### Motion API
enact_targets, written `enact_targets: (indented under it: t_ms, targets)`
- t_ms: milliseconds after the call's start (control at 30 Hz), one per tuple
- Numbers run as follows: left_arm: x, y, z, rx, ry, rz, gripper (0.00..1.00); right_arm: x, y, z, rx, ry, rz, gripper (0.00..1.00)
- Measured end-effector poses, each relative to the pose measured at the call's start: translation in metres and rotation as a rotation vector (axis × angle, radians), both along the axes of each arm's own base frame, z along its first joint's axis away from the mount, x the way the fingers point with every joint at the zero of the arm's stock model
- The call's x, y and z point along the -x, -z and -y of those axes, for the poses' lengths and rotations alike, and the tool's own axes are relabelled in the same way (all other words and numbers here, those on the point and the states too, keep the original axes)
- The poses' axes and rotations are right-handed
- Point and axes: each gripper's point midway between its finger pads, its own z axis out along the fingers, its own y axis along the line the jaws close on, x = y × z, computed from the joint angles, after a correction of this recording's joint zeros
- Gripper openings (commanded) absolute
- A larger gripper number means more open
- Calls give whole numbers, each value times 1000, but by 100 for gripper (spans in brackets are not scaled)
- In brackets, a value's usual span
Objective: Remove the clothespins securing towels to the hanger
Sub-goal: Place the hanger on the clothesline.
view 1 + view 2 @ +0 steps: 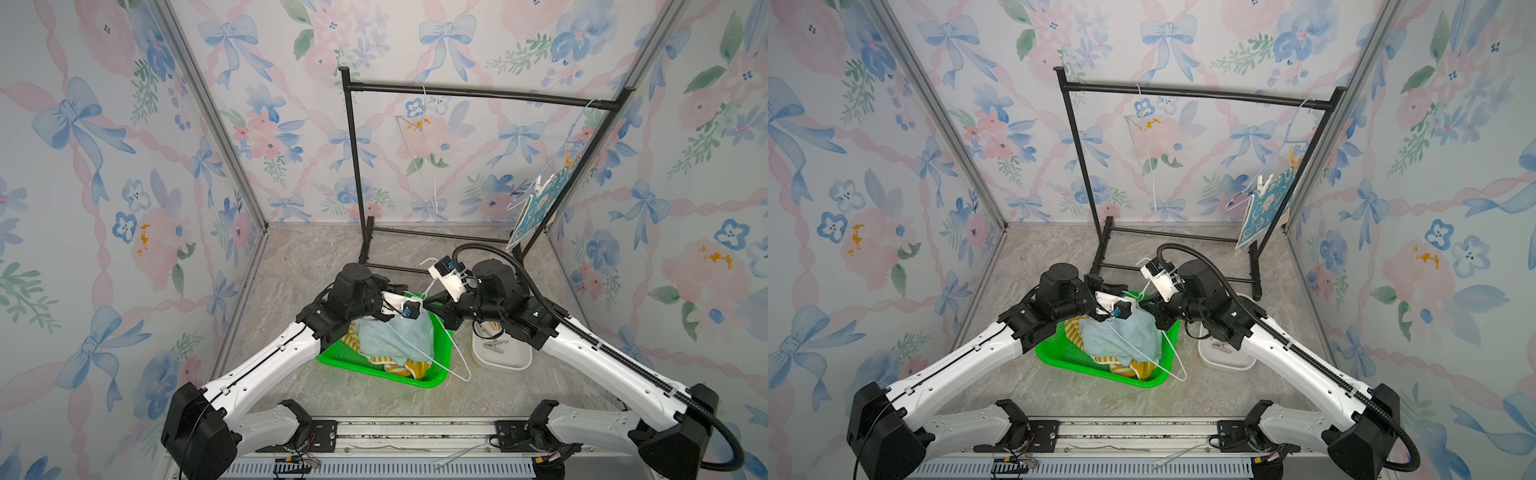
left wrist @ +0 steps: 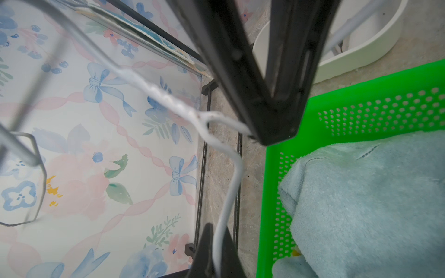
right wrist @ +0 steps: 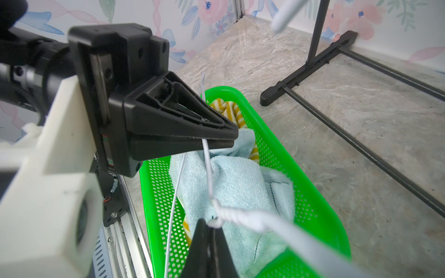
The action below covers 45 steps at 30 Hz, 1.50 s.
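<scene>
Roughly two thirds through, by the look of it. Pinches one wire of the white hanger (image 2: 230, 192) with the left hand (image 3: 230, 139), pressed together on it above the green basket (image 1: 332, 357). Carries nothing on that hanger as far as can be seen: no pin, no cloth. Finds the teal towel (image 1: 390, 336) and the yellow-striped towel (image 1: 415, 368) heaped in the basket, so counts both as freed. Clamps the hanger's other wire, just below the twisted neck, with the right hand (image 2: 272, 138), likewise pressed shut. Shows, just right of the basket on the surface, a white bin (image 1: 517, 355) with loose clothespins (image 1: 496, 345) lying in it. Leaves, at far right, the blue towel (image 1: 536, 208) hanging off the black rack (image 1: 457, 92), pinned by a white clothespin (image 1: 540, 185) and a tan clothespin (image 1: 571, 160). Needs those two unclipped before the job ends.
</scene>
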Motion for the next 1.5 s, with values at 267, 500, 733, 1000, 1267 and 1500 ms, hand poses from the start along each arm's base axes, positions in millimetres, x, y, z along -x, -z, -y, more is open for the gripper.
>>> enact_targets:
  t_ms: [267, 500, 733, 1000, 1267, 1500]
  targets:
    - [1, 0, -1, -10, -4, 5, 0, 1, 0, 0, 2, -4, 1, 19]
    - [2, 0, -2, -13, -6, 4, 0, 7, -7, 8, -3, -1, 19, 53]
    - [4, -6, -3, -2, -5, 18, 0, 22, -10, 34, -15, 30, 47, 67]
    - [4, -7, -4, 0, -6, 17, 0, 39, 20, 55, -5, 69, 1, 66]
    - [4, -7, -4, 10, -14, 4, 0, 55, 60, 67, -38, 122, -105, 41]
    - [2, -7, -5, 14, -36, -1, 0, 57, 70, 67, -83, 151, -153, 19]
